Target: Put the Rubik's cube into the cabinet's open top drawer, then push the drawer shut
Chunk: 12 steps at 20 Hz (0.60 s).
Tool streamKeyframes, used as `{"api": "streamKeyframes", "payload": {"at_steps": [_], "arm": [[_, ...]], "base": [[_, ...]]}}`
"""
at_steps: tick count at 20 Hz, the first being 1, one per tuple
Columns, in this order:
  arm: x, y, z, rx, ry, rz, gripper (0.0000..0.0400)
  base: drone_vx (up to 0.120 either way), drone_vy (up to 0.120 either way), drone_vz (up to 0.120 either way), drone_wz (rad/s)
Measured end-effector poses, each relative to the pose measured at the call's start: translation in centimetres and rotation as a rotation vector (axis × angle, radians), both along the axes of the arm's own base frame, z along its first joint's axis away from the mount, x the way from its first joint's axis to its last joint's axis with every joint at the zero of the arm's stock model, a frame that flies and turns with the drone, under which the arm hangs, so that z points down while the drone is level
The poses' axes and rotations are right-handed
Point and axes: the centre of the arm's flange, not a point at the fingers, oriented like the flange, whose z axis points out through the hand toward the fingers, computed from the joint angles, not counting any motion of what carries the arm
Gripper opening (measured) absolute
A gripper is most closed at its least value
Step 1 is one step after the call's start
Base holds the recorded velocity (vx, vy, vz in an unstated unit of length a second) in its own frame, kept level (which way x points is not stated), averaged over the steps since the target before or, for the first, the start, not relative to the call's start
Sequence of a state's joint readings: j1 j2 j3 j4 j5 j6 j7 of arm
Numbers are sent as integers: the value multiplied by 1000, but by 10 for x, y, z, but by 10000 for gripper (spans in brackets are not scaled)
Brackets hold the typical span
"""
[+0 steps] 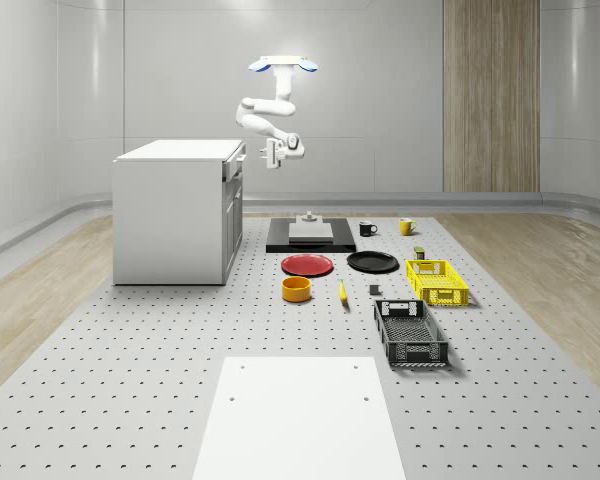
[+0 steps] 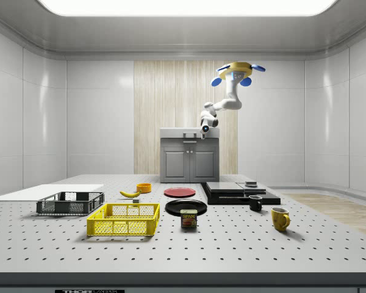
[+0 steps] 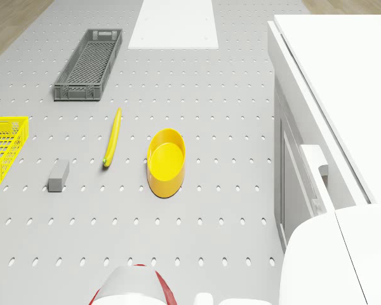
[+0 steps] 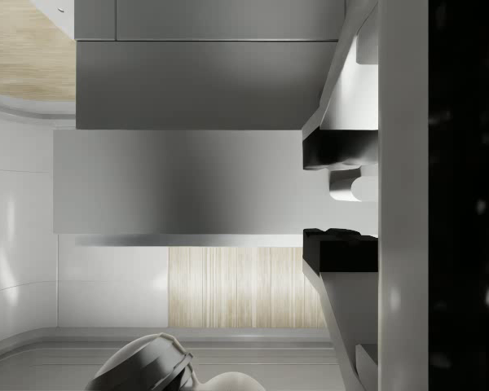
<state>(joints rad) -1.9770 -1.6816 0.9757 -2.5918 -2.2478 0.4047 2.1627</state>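
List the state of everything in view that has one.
drone, hovering in front of the cabinet
gripper, open, at the top drawer's front
top drawer, shut or nearly shut, cannot tell which
cabinet doors, shut
yellow bowl, upright, empty
grey crate, empty
yellow crate, empty
yellow mug, upright

Open air beside the cabinet point(image 1: 175, 215), claw point(image 1: 272, 153) just off its drawer front point(image 1: 232, 166).
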Motion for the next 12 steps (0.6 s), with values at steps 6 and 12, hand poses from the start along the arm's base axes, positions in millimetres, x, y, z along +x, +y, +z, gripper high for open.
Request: {"api": "streamKeyframes", "payload": {"at_steps": [6, 12], "arm": [[0, 3, 0, 0, 0, 0, 105], [0, 3, 0, 0, 0, 0, 105]], "base": [[0, 0, 0, 0], [0, 0, 0, 0]]}}
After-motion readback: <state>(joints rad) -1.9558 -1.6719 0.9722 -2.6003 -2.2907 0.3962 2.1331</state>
